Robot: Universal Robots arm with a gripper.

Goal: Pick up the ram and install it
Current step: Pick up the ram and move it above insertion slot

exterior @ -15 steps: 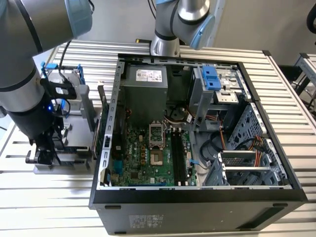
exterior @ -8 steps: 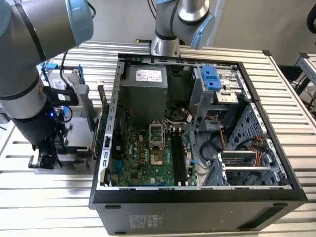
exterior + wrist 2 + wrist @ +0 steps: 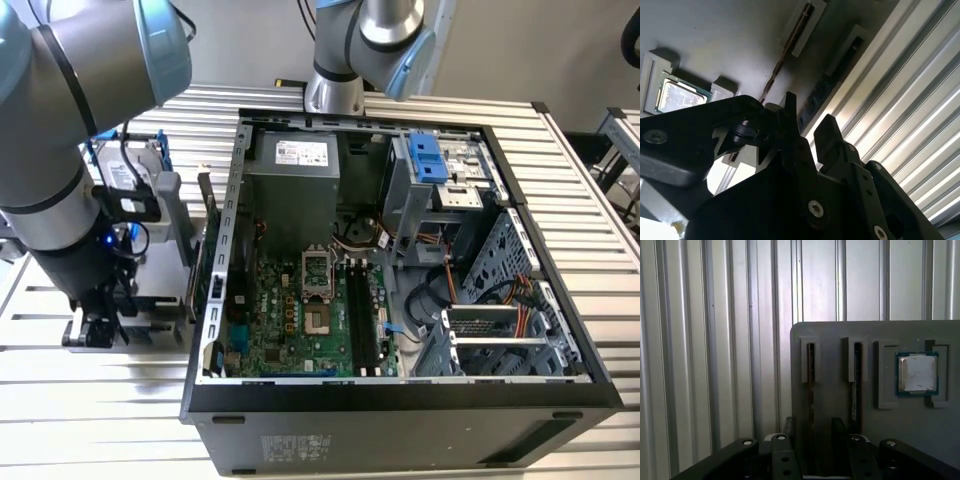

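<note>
The gripper (image 3: 814,429) is open, with one finger on each side of the ram (image 3: 810,385). The ram stands on its edge in a slot of the grey holder (image 3: 835,332). It looks light, stiff and fragile, so I would grip its flat sides near the middle.
</note>
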